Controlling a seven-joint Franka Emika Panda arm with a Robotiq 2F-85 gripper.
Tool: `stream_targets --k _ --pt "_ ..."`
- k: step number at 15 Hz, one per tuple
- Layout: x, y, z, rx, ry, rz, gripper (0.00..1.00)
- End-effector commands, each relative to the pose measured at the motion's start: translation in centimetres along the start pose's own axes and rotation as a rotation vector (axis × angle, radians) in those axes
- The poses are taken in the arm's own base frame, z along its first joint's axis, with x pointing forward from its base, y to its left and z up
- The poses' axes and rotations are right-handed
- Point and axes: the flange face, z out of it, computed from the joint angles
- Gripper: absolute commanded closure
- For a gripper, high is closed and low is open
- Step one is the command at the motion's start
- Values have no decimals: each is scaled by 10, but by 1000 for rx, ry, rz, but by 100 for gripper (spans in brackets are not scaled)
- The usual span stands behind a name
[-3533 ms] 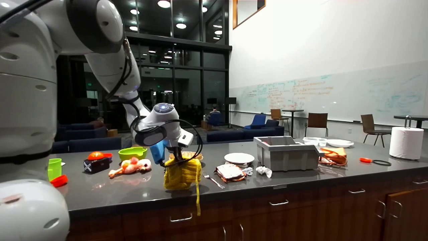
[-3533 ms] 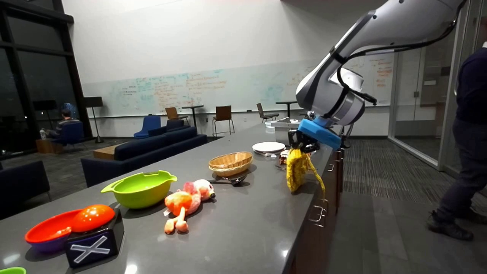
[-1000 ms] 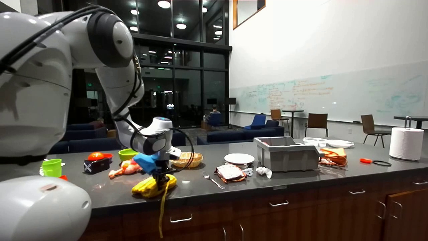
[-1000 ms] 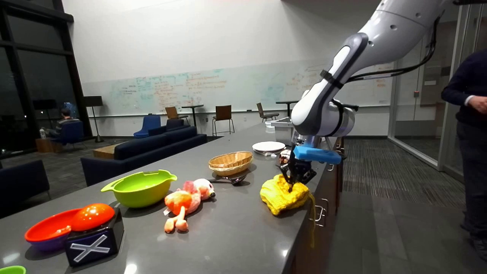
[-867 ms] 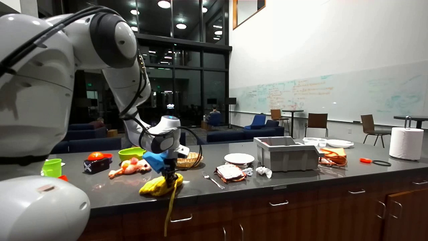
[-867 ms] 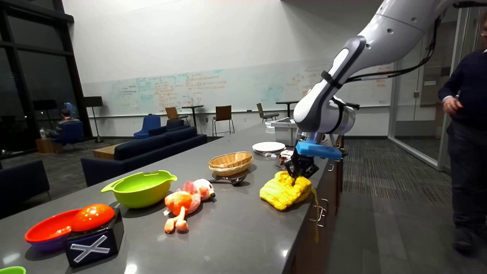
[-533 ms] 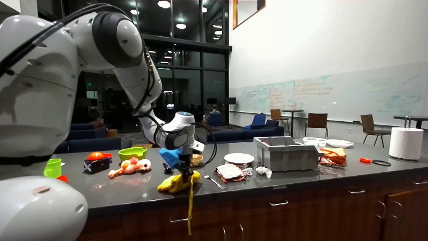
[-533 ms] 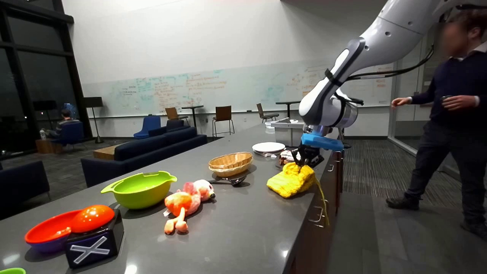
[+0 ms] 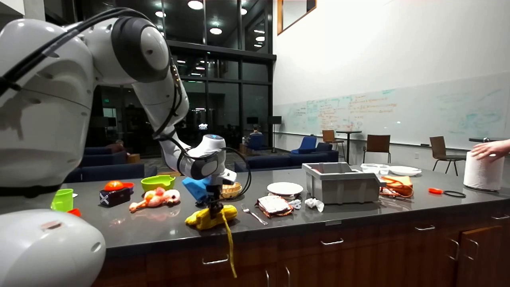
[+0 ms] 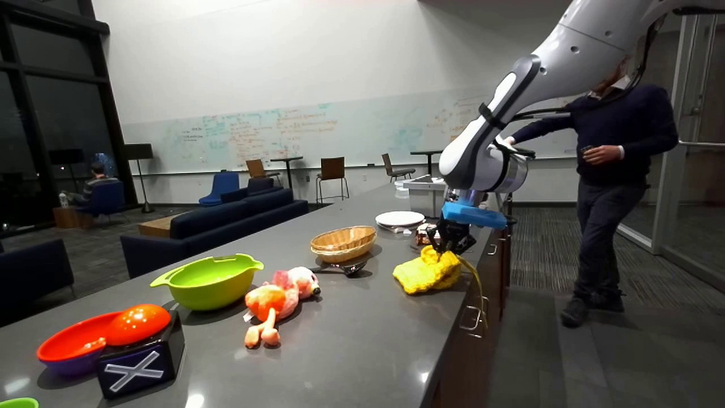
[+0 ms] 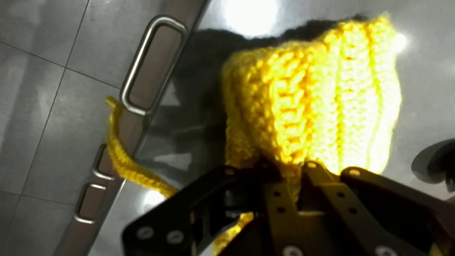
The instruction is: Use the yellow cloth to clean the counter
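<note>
I'm pinching the yellow knitted cloth point(image 11: 320, 99) in my black two-fingered end effector point(image 11: 289, 169) | cloth is lying on the dark-grey counter point(image 10: 362, 340) near the drawer-side edge point(image 9: 159, 244), yellow cord point(image 9: 230, 251) hanging over | open room is stretching towards the pink-and-orange plush toy point(image 10: 283, 300)
</note>
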Motion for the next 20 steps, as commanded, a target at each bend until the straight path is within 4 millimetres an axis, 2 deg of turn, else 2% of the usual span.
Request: stream_targets --k 1,5,9,15,20 --pt "-40 -22 17 -7 -50 -63 97" --pt "-77 -45 29 -8 -95 -137 97" --pt "-84 -59 28 0 -95 -166 97" --pt "-57 -50 21 3 -59 -124 97" --pt "-21 -37 4 12 -6 -67 97"
